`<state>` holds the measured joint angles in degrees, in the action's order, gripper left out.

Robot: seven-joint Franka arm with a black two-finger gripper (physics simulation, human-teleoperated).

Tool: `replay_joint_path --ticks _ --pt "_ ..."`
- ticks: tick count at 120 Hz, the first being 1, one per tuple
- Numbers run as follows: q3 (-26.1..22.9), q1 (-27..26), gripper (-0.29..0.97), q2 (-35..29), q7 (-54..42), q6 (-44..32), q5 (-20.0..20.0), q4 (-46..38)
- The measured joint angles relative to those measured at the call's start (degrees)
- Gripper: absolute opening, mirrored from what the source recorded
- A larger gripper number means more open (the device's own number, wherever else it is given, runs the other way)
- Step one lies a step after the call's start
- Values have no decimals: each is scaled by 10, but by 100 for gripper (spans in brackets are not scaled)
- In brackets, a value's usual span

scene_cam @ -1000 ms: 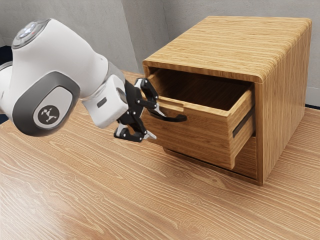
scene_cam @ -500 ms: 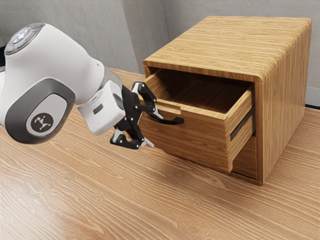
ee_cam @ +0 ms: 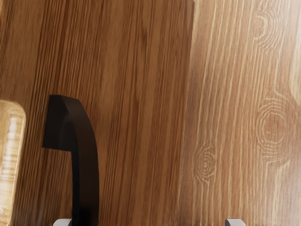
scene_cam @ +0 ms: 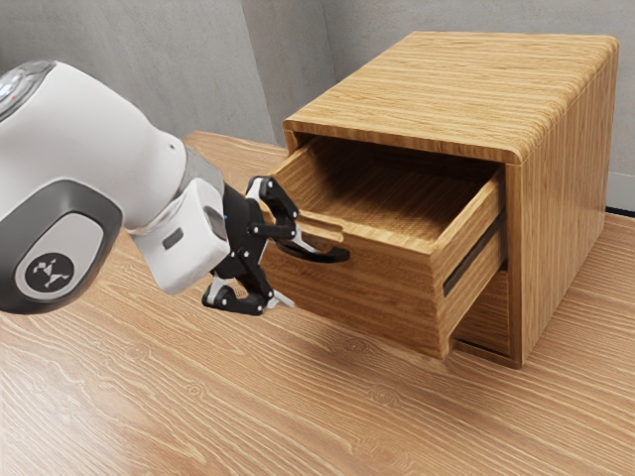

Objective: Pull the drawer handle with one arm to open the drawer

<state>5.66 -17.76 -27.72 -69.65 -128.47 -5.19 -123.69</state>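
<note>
Standing well out of the light-wood box cabinet [scene_cam: 476,89] on the wood-grain worktop [scene_cam: 298,407] was the upper wooden drawer [scene_cam: 382,273]; the black two-finger hand [scene_cam: 266,246], fingers spread wide, straddled its curved black bar handle [scene_cam: 319,255] unclamped.

Cabinet [scene_cam: 556,149]: light oak-look wood, straight grain, satin sheen on top. Drawer [scene_cam: 377,273]: same wood, front face smooth. Handle [scene_cam: 319,254]: black, smooth, matt, plastic-like. Table [scene_cam: 298,407]: wood, wavy grain with knots, faint gloss. Arm [scene_cam: 89,159]: white glossy plastic shell, grey matt insets. Gripper [scene_cam: 275,248]: black, hard, semi-matt body; fingertip pads [ee_cam: 234,222] pale grey, look smooth
</note>
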Motion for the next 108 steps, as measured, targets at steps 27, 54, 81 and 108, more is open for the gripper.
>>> replay_joint_path --ticks 27,54,81,108 --pt "-30 26 30 -48 6 6 1 -37" --pt "-38 27 30 -79 12 15 2 -60" --pt "-43 30 34 -103 18 31 2 -77" --pt "-130 41 56 -116 33 90 -5 105"
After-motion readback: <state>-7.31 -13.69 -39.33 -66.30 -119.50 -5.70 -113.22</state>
